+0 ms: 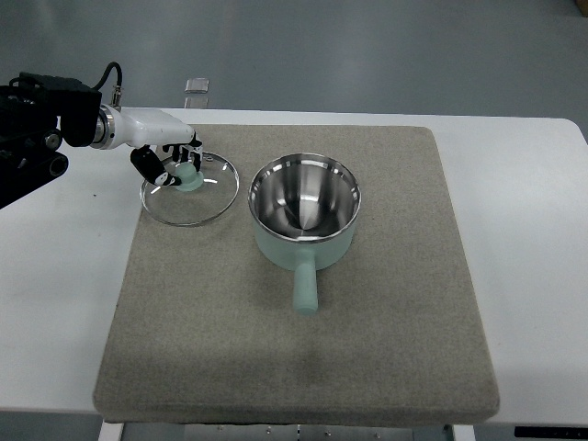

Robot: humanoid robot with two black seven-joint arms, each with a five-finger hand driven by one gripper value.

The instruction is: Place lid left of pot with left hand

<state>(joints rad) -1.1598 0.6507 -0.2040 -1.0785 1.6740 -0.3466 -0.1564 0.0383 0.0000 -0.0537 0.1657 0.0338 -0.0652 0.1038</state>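
Reaching in from the left edge, the robot's left hand [173,158] sits over a glass lid [189,190], its dark fingers [147,165] curled around the lid's pale green knob [188,177]; from this high angle it looks like a grip, though the contact itself is hard to make out. That lid lies on the far left part of a grey felt mat [303,312], its rim overhanging the mat's left edge, just beside a pale green pot [304,209] and not touching it. Open and shiny steel inside, the pot stands near the mat's middle, its handle [304,287] pointing toward the near edge. A white table [524,230] lies under everything, with a small clear object [197,86] at its far edge
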